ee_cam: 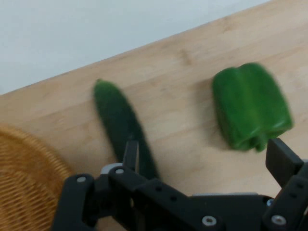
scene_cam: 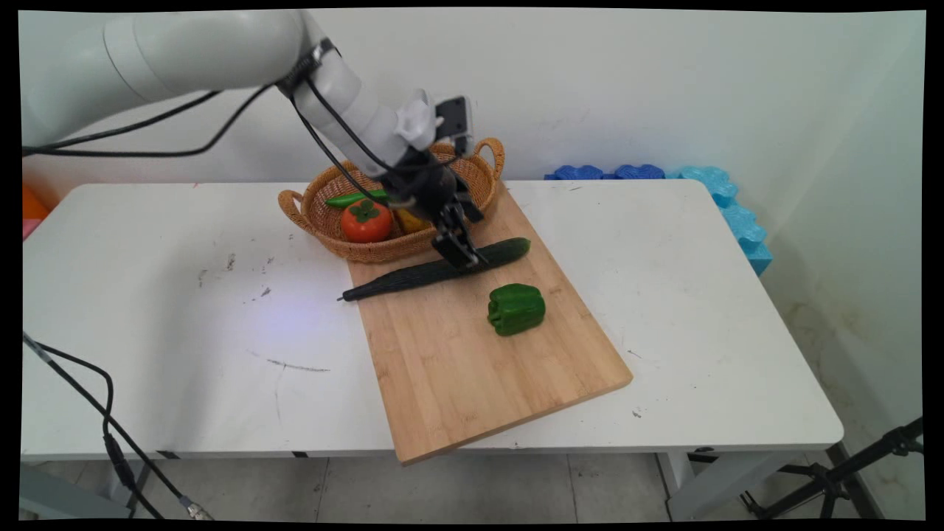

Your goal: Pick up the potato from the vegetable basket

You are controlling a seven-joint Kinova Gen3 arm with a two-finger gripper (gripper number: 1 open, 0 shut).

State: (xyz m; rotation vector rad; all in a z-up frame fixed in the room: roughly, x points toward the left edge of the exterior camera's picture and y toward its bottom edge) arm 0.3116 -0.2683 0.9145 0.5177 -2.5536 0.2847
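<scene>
White table below a pale wall carries a bamboo cutting board, with a wicker basket at its far end. We see the gripper well above the cucumber, which lies across the board's far end with its tip over the left edge. Its fingers are spread wide and hold nothing; both are in the air. A green bell pepper rests nearby on the board, untouched. A tomato and a green chilli lie in the basket.
</scene>
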